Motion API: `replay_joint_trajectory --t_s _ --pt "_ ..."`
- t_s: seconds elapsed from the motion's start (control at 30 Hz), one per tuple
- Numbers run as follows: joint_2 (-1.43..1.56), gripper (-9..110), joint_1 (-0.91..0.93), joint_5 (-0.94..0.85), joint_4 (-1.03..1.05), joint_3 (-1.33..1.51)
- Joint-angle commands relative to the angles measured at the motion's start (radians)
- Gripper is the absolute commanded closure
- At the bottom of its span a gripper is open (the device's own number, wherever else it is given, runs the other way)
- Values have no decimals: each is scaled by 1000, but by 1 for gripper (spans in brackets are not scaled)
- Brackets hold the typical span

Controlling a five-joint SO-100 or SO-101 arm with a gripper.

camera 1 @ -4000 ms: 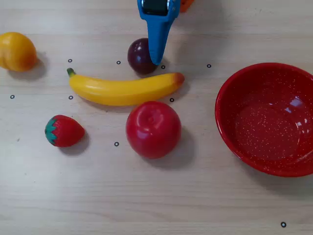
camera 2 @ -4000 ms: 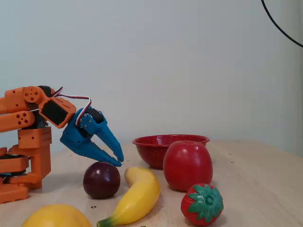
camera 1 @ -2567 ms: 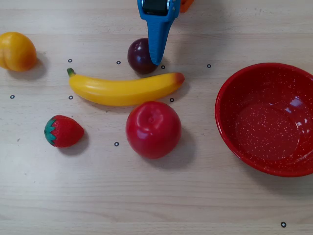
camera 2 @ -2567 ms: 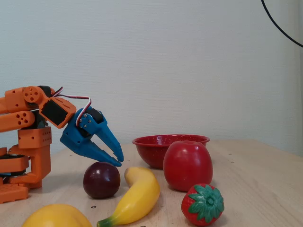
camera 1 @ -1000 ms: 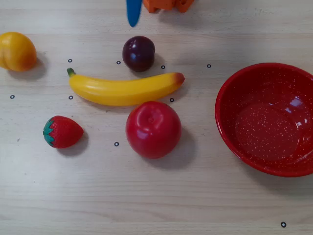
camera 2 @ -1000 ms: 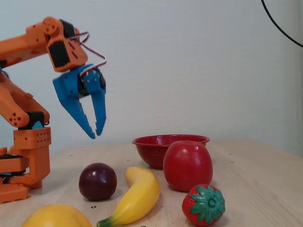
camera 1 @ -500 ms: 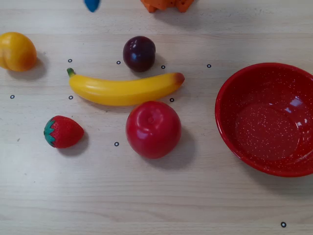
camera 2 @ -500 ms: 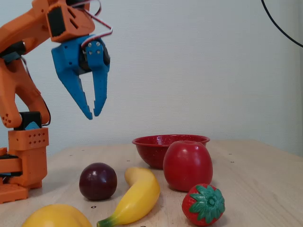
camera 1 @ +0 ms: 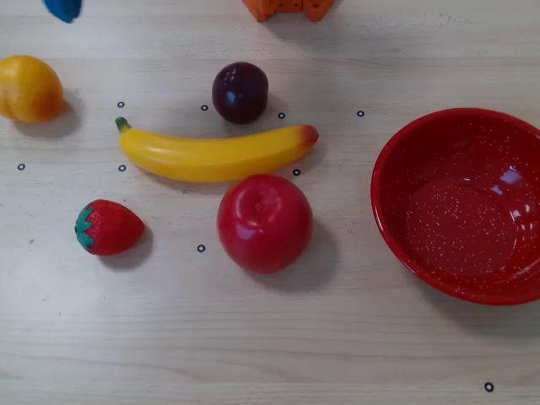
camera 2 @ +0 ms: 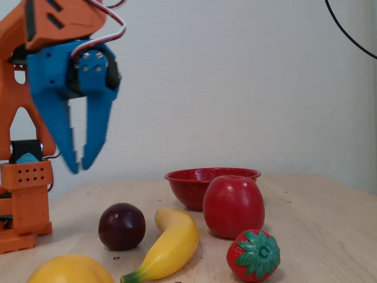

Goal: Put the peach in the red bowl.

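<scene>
Just wood table — white wall.

Both views are bright and evenly lit. In the overhead view, soft shadows fall to the lower right of each fruit, and white glare marks the red bowl. In the fixed view, the gripper looks slightly blurred.
</scene>
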Motion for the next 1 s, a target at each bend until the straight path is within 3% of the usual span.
replay_joint_trajectory --t_s 0.0,0.37,0.6,0.97 --pt "8 99 -64 66 -18 -107" --pt "-207 76 -221 270 -115 -218" --pt "-299 53 -255 373 -121 -296" --pt "-416 41 -281 489 -178 -316"
